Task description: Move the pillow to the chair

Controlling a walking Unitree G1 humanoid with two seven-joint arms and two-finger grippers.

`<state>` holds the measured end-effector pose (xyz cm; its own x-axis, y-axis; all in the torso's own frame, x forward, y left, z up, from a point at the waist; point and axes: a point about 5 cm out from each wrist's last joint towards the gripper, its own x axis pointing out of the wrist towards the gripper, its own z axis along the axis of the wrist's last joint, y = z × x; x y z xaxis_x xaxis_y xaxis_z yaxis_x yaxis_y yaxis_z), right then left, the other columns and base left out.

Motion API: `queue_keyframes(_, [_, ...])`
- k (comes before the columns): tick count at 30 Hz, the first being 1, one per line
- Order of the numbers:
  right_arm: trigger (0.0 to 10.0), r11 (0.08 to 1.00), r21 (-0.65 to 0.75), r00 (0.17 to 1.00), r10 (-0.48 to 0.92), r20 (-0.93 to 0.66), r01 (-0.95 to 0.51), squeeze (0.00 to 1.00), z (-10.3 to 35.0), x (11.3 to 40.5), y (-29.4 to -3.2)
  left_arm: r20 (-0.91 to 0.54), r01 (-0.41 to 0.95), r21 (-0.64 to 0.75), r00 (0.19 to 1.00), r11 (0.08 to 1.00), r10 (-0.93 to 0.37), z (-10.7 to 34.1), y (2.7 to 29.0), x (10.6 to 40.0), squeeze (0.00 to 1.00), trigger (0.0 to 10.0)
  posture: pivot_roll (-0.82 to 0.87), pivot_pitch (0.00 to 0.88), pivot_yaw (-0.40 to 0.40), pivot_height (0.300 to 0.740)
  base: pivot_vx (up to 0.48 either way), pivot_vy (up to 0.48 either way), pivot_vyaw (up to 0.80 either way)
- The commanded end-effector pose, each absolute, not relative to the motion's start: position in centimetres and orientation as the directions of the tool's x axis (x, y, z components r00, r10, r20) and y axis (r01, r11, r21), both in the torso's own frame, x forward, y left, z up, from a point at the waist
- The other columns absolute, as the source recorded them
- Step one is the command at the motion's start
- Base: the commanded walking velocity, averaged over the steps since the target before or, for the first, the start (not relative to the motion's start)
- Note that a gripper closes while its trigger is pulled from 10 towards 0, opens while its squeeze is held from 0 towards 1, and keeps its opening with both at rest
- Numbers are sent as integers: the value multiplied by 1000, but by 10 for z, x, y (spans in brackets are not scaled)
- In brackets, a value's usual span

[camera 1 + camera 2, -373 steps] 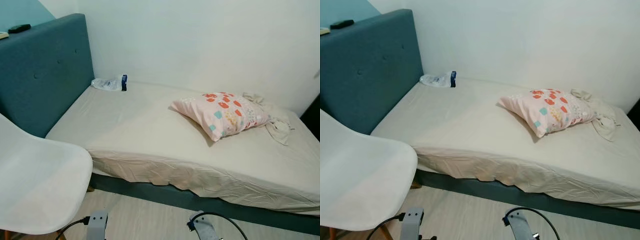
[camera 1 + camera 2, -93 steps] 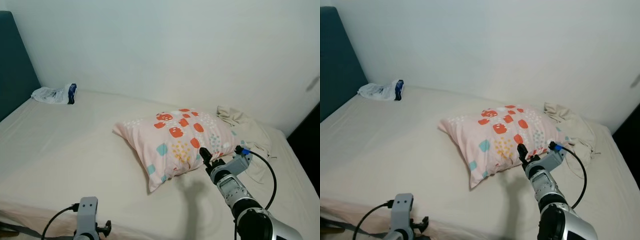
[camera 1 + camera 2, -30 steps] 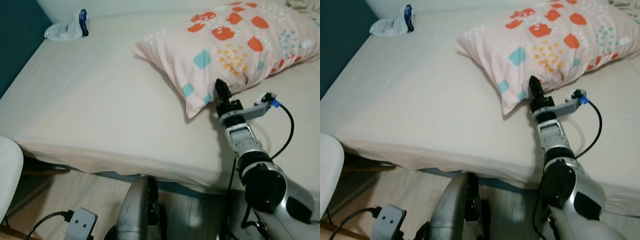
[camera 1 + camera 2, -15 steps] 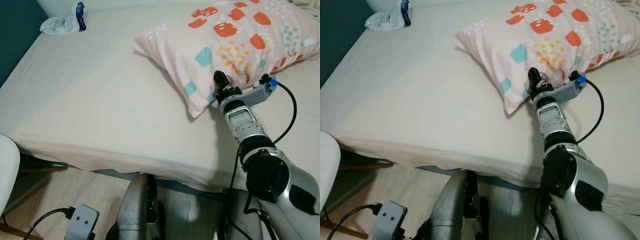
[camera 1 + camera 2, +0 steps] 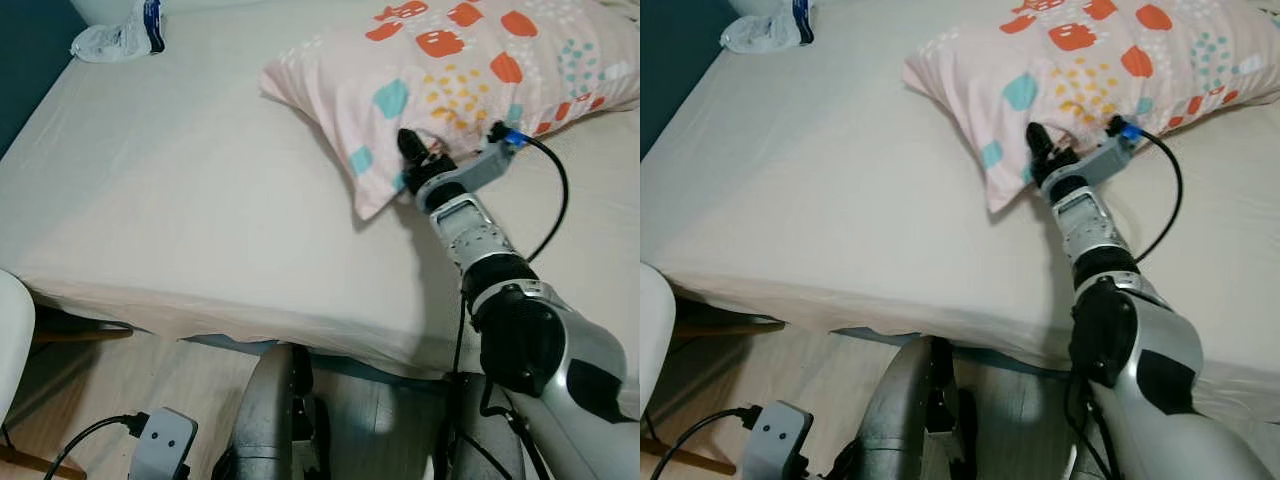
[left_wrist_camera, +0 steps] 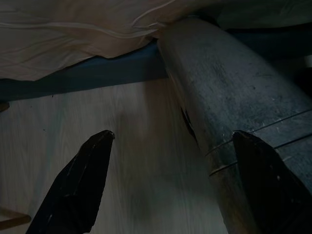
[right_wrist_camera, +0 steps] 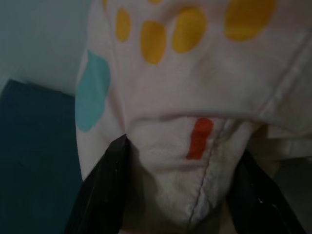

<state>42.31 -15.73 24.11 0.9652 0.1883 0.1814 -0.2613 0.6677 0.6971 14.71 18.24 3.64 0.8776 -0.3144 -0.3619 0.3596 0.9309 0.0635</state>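
The pink pillow (image 5: 460, 70) with orange, teal and yellow patches lies on the beige bed (image 5: 200, 200). My right gripper (image 5: 410, 148) is at its near edge, close to the lower corner. In the right wrist view a bunch of pillow (image 7: 161, 87) fabric sits between the two black fingers (image 7: 105, 185), so the right gripper (image 7: 183, 146) is shut on the pillow. The white chair (image 5: 10, 335) has its seat edge at the far left, below the bed's edge. My left gripper (image 6: 173, 135) hangs idle over the wooden floor with its fingers spread open.
A crumpled plastic bag (image 5: 115, 35) lies at the bed's far left corner, beside the dark teal headboard (image 5: 25, 60). Light wooden floor (image 5: 180, 380) runs along the bed's near side. My own grey leg (image 5: 275, 420) stands close to the bed frame.
The view has shifted a little. My right arm has swung slightly left, its gripper still on the pillow's near edge. The left arm has stayed hanging.
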Motion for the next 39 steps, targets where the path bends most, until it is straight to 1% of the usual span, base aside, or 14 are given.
queue_keyframes(1, [0,672,690,961,237,143,-268,0,236,423,-143,-434,367,51,846,929,-310,25,186,138,0,10000,338,437,201,570,0,0,0])
queue_keyframes(10, [0,641,693,944,239,227,-329,0,253,424,-145,-429,368,44,846,929,-315,21,182,145,0,10000,301,403,187,570,0,0,0])
queue_keyframes(18, [0,648,660,925,266,271,-380,0,252,422,-146,-397,364,41,861,931,-319,16,176,168,0,10000,254,330,157,570,0,0,0])
queue_keyframes(21, [0,626,626,884,359,299,-466,0,234,416,-125,-366,352,28,875,936,-318,13,169,186,0,10000,210,259,116,570,0,0,0])
queue_keyframes(24, [0,555,632,832,462,307,-541,0,212,406,-98,-331,327,2,892,945,-308,14,161,207,0,10000,172,182,83,570,0,0,0])
queue_keyframes(25, [0,555,632,832,462,307,-541,0,212,406,-98,-331,327,2,892,945,-308,14,161,207,0,10000,172,182,83,570,0,0,0])
queue_keyframes(26, [0,492,633,774,560,295,-598,0,196,394,-67,-293,305,-16,909,952,-296,16,157,223,0,10000,150,133,63,570,0,0,0])
queue_keyframes(28, [0,475,634,758,583,293,-610,0,193,390,-59,-284,299,-21,913,954,-292,17,155,228,0,10000,150,133,63,570,0,0,0])
queue_keyframes(29, [0,421,620,696,652,301,-663,0,189,378,-37,-267,287,-28,921,958,-283,19,154,237,0,10000,119,70,42,570,0,0,0])
queue_keyframes(31, [0,304,596,568,757,323,-744,0,187,354,-3,-244,269,-40,931,962,-270,22,151,253,0,10000,97,8,28,570,0,0,0])
queue_keyframes(32, [0,304,596,568,757,323,-744,0,187,354,-3,-244,269,-40,931,962,-270,22,151,253,0,10000,97,8,28,570,0,0,0])
queue_keyframes(34, [0,212,577,470,813,343,-789,0,185,333,17,-228,258,-47,938,965,-262,25,147,266,0,10000,91,0,19,570,0,0,0])
queue_keyframes(36, [0,193,588,462,815,349,-785,0,180,322,24,-208,241,-51,947,969,-247,29,147,277,0,10000,80,0,11,570,0,0,0])
queue_keyframes(39, [0,249,626,526,793,306,-739,0,167,323,17,-200,217,-54,954,975,-223,30,150,284,0,10000,71,0,9,570,0,0,0])
